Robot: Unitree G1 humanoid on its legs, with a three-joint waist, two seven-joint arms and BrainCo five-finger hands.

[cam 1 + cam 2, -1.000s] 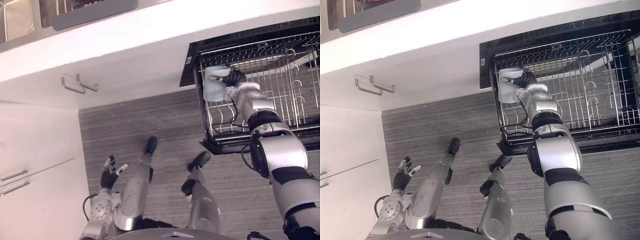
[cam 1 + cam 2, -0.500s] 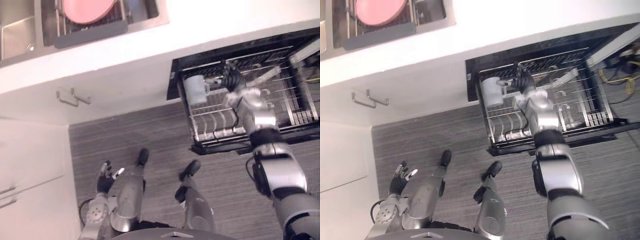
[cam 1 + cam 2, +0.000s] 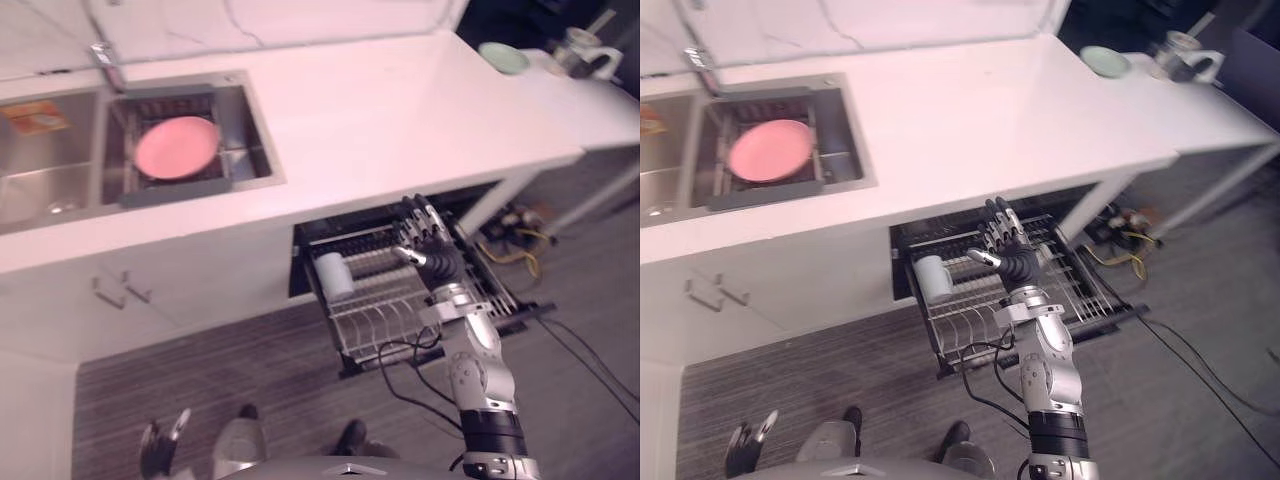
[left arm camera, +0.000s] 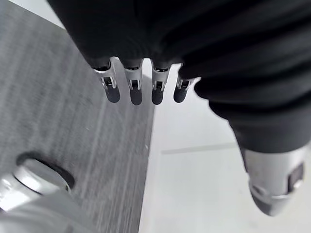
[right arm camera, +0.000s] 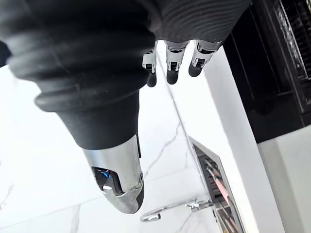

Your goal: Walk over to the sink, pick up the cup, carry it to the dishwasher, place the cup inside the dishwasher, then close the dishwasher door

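Observation:
The pale cup (image 3: 335, 275) lies in the left back part of the pulled-out wire rack (image 3: 385, 325) of the dishwasher (image 3: 902, 262), under the white counter. My right hand (image 3: 428, 240) is raised over the middle of the rack, to the right of the cup and apart from it. Its fingers (image 5: 171, 62) are straight and spread, holding nothing. My left hand (image 3: 748, 440) hangs low at the left over the grey floor, open and idle, and its fingers (image 4: 135, 90) are straight.
A pink plate (image 3: 176, 147) lies in the sink (image 3: 60, 190) at the left of the counter (image 3: 400, 110). A green bowl (image 3: 503, 57) and a mug (image 3: 585, 52) stand far right. Loose cables (image 3: 512, 238) lie on the floor right of the dishwasher.
The camera has swung up and now takes in the counter and sink. My right hand has let go of the cup, which stays in the rack, and has drawn off to the right, fingers spread.

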